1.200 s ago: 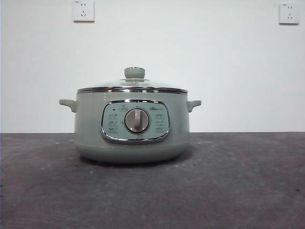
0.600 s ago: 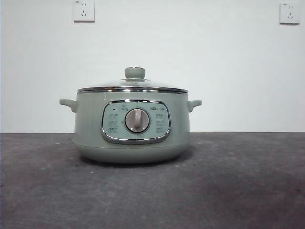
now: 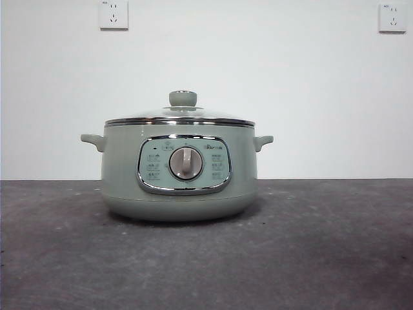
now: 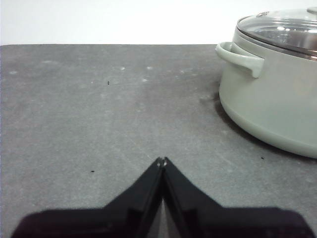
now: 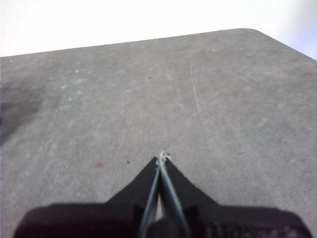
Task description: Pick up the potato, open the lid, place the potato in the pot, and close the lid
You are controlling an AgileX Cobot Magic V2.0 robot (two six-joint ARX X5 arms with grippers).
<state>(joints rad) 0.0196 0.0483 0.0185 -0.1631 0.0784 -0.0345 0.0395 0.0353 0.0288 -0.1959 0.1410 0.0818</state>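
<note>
The sage-green pot stands in the middle of the dark table, dial facing the front view. The glass lid with its green knob rests shut on the pot. The left wrist view shows the pot and the lid off to one side of my left gripper, which is shut on nothing over bare table. My right gripper is also shut with nothing in it, above bare table. The potato is out of view.
Two wall sockets sit high on the white wall behind. The dark grey table spreads around the pot; its rounded far corner shows in the right wrist view.
</note>
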